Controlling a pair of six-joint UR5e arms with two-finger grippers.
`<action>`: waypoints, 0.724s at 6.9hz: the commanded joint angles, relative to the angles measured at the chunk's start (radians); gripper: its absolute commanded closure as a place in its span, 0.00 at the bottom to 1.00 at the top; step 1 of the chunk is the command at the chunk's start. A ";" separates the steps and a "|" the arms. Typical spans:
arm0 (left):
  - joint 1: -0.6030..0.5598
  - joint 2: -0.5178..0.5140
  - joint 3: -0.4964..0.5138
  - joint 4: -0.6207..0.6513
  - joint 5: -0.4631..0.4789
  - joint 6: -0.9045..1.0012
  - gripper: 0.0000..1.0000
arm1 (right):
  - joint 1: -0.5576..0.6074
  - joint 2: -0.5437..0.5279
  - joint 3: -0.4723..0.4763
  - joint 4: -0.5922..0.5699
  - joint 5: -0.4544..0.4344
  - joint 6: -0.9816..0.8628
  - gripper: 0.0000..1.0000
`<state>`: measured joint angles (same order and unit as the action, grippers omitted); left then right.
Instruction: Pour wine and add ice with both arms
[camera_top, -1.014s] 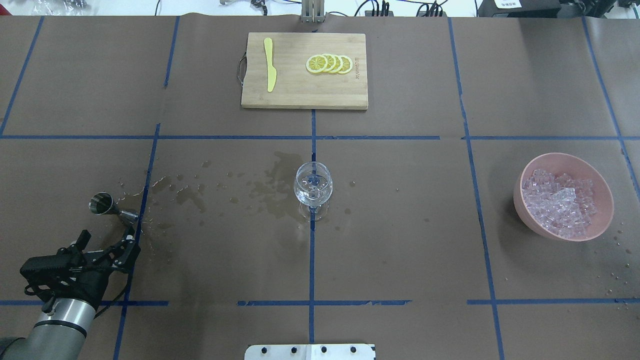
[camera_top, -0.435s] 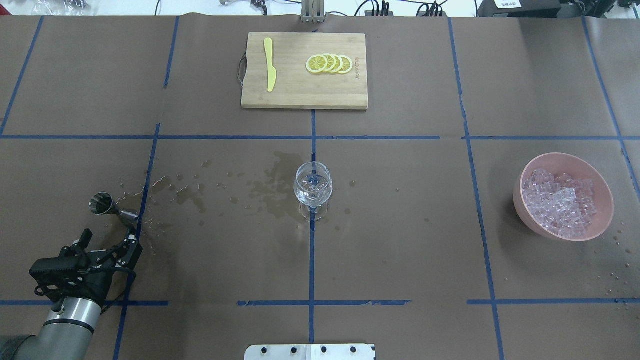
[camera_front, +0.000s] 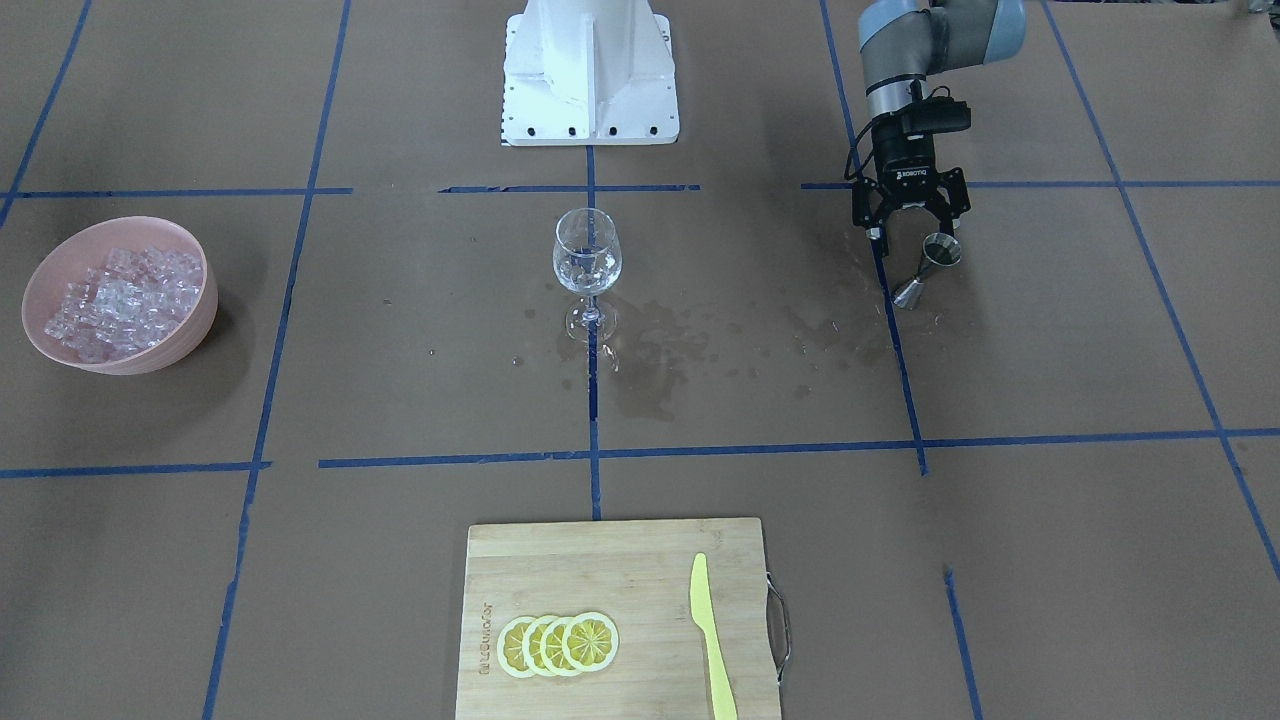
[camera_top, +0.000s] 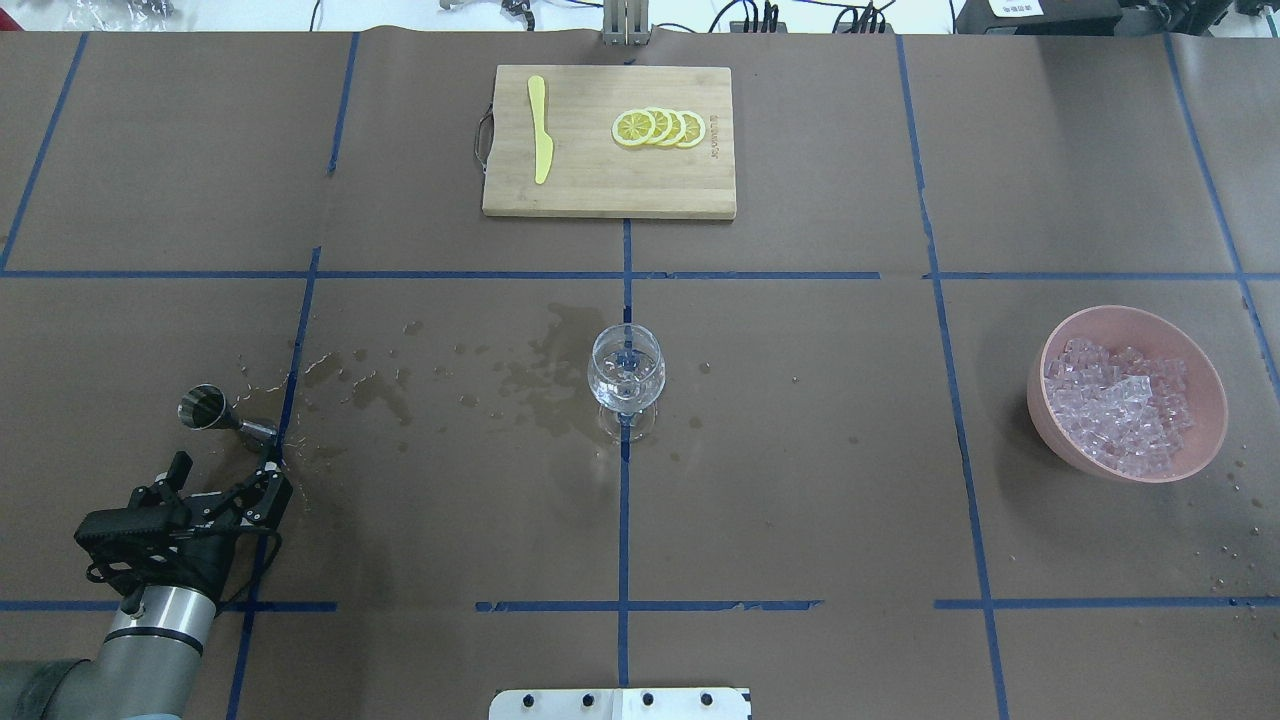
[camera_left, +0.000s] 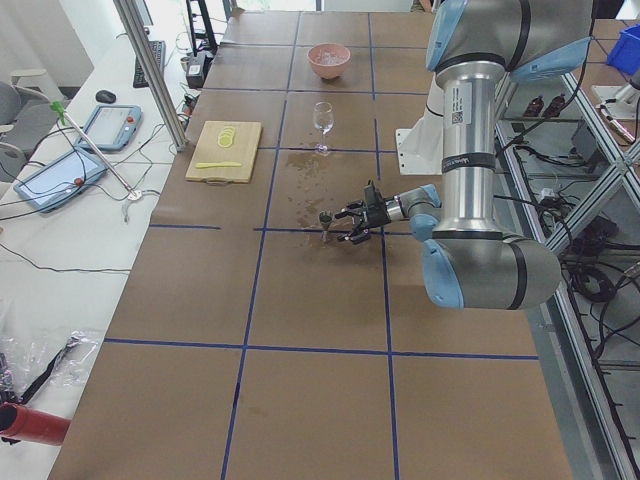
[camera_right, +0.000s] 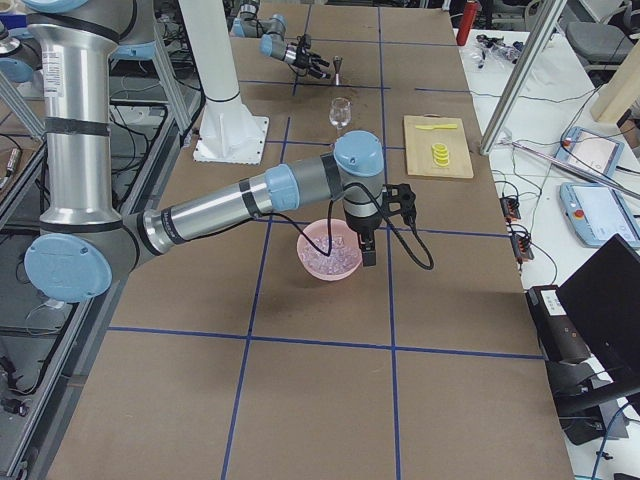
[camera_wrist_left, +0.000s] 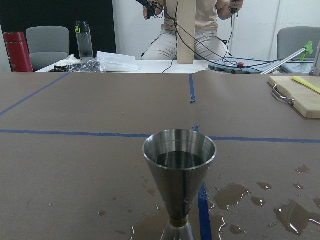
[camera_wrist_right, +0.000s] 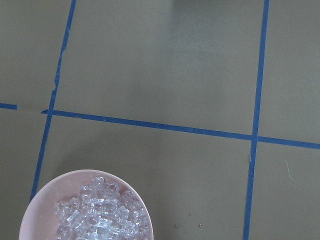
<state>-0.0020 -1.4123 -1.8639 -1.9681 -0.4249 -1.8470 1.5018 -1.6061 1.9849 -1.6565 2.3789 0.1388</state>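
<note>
A steel jigger (camera_top: 203, 408) stands upright at the near left of the table, and in the left wrist view it (camera_wrist_left: 180, 185) holds the wine (camera_wrist_left: 179, 160), a clear liquid. My left gripper (camera_top: 228, 470) is open just short of the jigger, with nothing between its fingers. The wine glass (camera_top: 626, 375) stands at the table's centre with a little clear liquid in it. The ice (camera_top: 1118, 405) fills a pink bowl (camera_top: 1205, 440) at the right. My right gripper (camera_right: 366, 250) hangs over that bowl; I cannot tell whether it is open or shut.
A wooden cutting board (camera_top: 600, 185) at the far centre carries lemon slices (camera_top: 658, 128) and a yellow knife (camera_top: 540, 130). Wet spill patches (camera_top: 540, 385) spread between jigger and glass. The white pedestal base (camera_front: 590, 70) stands on the near side of the glass. A person (camera_wrist_left: 195, 25) sits beyond the table.
My left arm has come down a little toward the jigger, still open. Glass, bowl and board have not moved.
</note>
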 joint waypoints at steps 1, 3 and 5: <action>-0.026 -0.036 0.028 -0.002 0.000 0.006 0.02 | -0.005 0.000 0.011 0.001 -0.004 0.046 0.00; -0.055 -0.036 0.032 -0.003 0.000 0.011 0.02 | -0.034 -0.005 0.061 0.000 -0.003 0.151 0.00; -0.070 -0.074 0.069 -0.003 0.000 0.009 0.05 | -0.052 -0.005 0.068 0.000 0.000 0.179 0.00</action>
<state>-0.0618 -1.4609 -1.8147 -1.9709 -0.4249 -1.8380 1.4607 -1.6101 2.0466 -1.6567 2.3772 0.2996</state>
